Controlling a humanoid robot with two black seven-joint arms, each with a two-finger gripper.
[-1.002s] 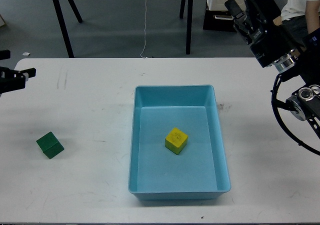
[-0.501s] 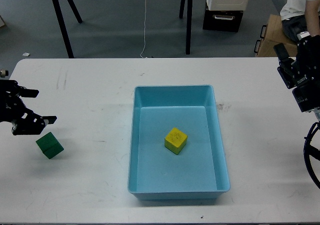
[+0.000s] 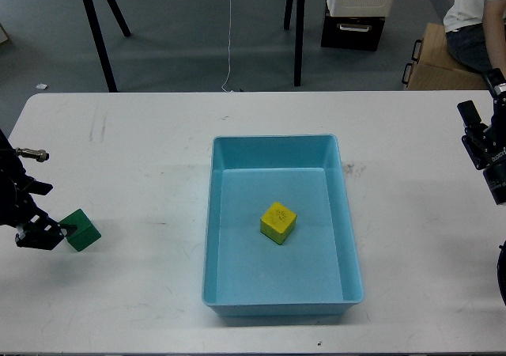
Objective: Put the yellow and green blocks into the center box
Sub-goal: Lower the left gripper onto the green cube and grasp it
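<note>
- The blue box (image 3: 282, 228) is set at the middle of the white table (image 3: 142, 150); the yellow block (image 3: 278, 222) is seen lying on its floor, near the centre.
- Well left of the box, the green block (image 3: 82, 229) is found on the table (not in the box).
- The left gripper (image 3: 43, 233) is placed against the green block's left side; it is open.
- Far right of the box, the right gripper (image 3: 480, 138) is held at the table's edge, its state unclear.
</note>
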